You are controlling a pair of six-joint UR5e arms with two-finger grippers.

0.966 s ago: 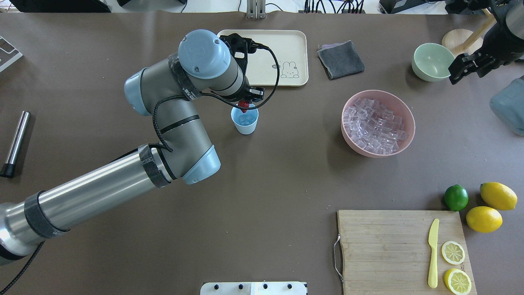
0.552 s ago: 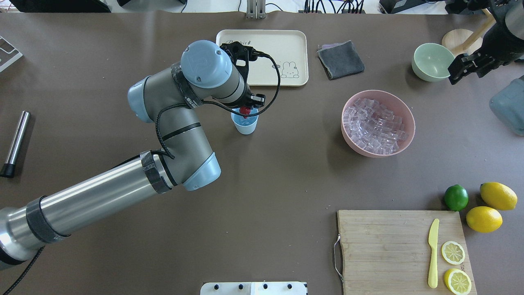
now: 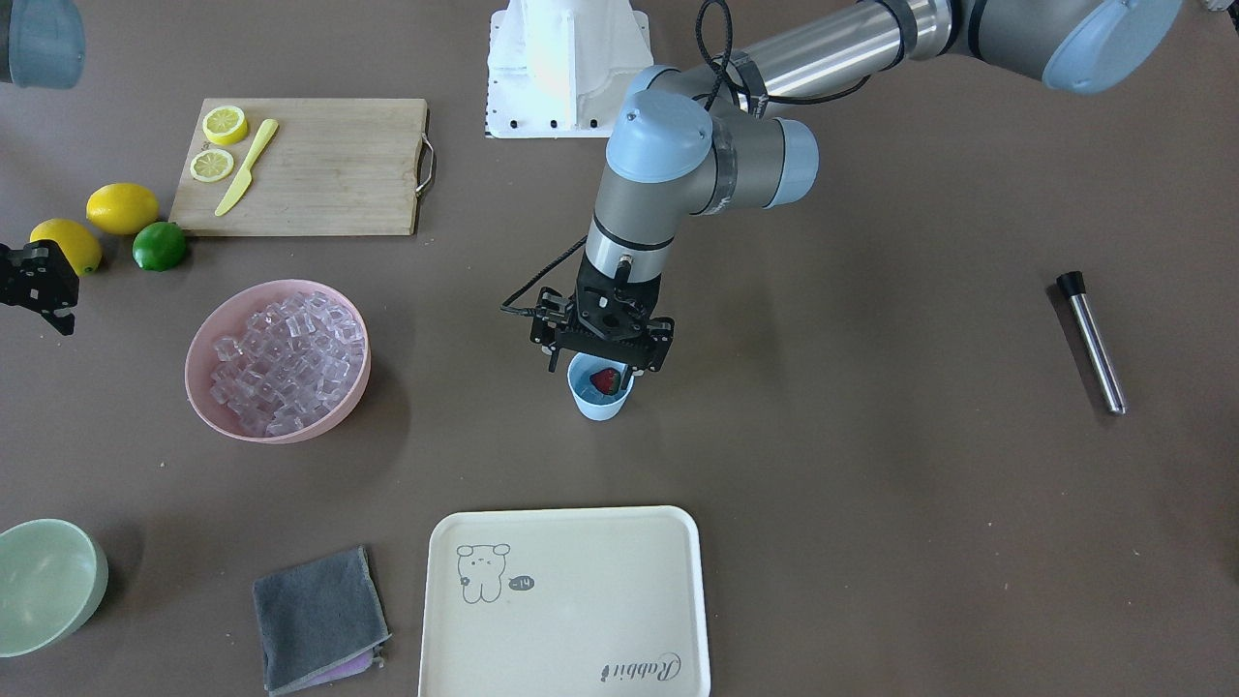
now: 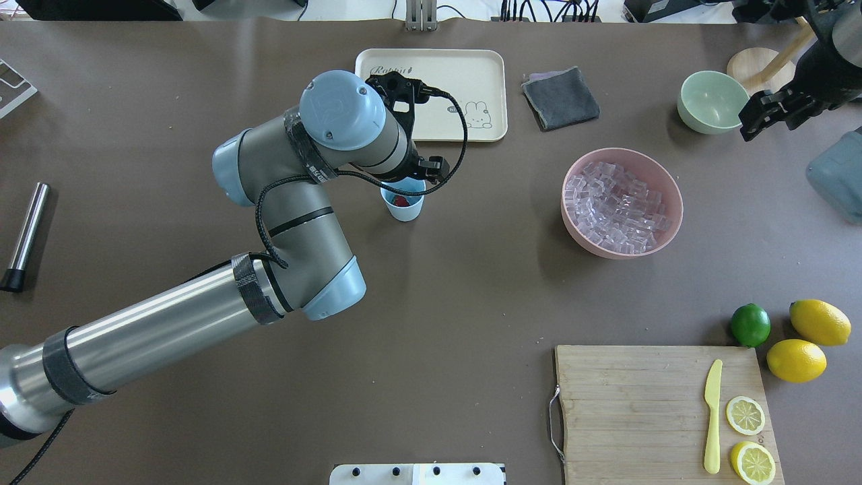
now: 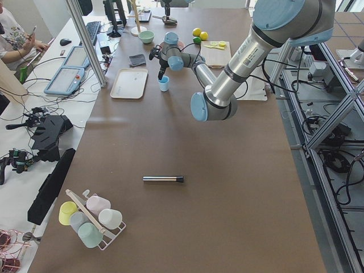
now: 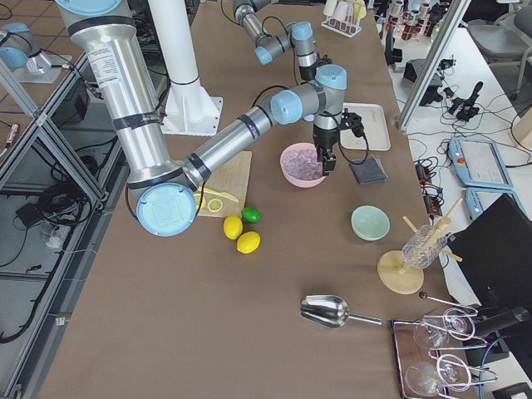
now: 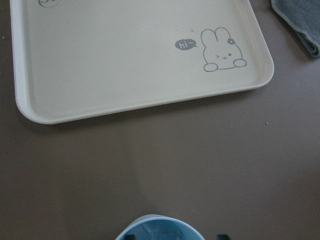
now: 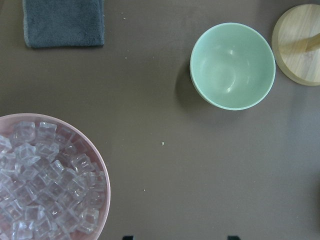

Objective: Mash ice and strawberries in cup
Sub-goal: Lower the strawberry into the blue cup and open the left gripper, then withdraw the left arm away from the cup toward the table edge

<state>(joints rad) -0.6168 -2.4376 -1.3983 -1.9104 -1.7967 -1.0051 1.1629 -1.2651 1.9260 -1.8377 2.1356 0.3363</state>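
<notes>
My left gripper [image 3: 596, 368] hangs right over the cup [image 3: 602, 402], fingers spread w/ nothing between them, one each side of the rim. The strawberry [image 3: 607, 379] lies inside the cup, free of my fingers, so I judge the drop-in step is done and backing out is what's in hand. To do it well: go straight up, no sideways drift, and keep the fingers wide till they're above the rim. The cup looks light and tapered, so a nudge could tip it, contents and all. Ice [image 3: 281, 358] sits heaped in the pink bowl [image 3: 281, 436], well apart on the desk [image 3: 871, 484]; can't tell from these views if any cubes are under the berry, so I'd check before mashing. Prob. next tool is the metal rod w/ black end [image 3: 1092, 344], lying far off on my left side. My right gripper [image 4: 764, 116] is spread too, holding nothing, parked near the pale green bowl [image 4: 712, 101].
</notes>
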